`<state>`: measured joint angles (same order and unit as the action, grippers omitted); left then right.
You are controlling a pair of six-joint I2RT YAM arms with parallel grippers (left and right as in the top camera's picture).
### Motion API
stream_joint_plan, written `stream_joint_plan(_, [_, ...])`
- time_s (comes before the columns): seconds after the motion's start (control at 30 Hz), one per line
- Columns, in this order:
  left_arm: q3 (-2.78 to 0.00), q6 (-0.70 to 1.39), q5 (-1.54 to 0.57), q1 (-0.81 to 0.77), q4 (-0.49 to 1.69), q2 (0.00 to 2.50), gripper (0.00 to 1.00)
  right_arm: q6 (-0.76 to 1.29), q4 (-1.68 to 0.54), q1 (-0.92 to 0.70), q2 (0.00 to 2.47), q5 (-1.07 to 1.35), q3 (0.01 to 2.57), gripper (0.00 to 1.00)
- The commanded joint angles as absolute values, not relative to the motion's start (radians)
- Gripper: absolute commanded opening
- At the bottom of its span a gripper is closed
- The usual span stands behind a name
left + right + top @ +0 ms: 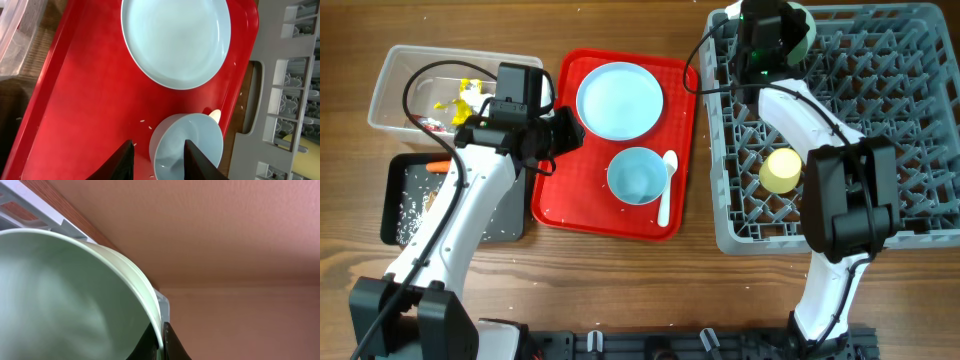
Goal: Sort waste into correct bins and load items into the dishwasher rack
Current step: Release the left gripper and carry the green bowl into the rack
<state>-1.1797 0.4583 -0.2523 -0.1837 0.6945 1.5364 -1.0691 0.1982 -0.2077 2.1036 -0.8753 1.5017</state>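
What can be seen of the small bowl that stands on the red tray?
The bowl is round, light blue, smooth and glossy like plastic. It stands upright and looks empty. It sits on the red tray, just on the robot's side of the plate. The white spoon lies close at its right.

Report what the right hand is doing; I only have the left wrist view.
Observer: The right hand is shut on the rim of a pale bowl.
Operator: Say where it is.
Observer: In the overhead view it is over the far left corner of the grey rack.
Operator: Check the clear tub.
Observer: The clear tub has yellow wrappers in it.
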Motion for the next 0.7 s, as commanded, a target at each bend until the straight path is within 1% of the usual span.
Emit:
stream_joint_plan(0.0, [-1.197,0.457,-0.242,-0.181,0.691,1.544,0.32,-1.021,0.162,-0.224,2.136,-0.921,1.480,0.05])
stream_joint_plan(0.27, [-1.197,0.457,-0.242,-0.181,0.692,1.544,0.32,-1.021,0.109,-0.276,2.136,-1.013,1.480,0.04])
stream_joint_plan(0.67, [-1.197,0.457,-0.242,-0.181,0.691,1.544,0.33,-0.992,0.103,-0.354,2.136,-1.328,1.480,0.07])
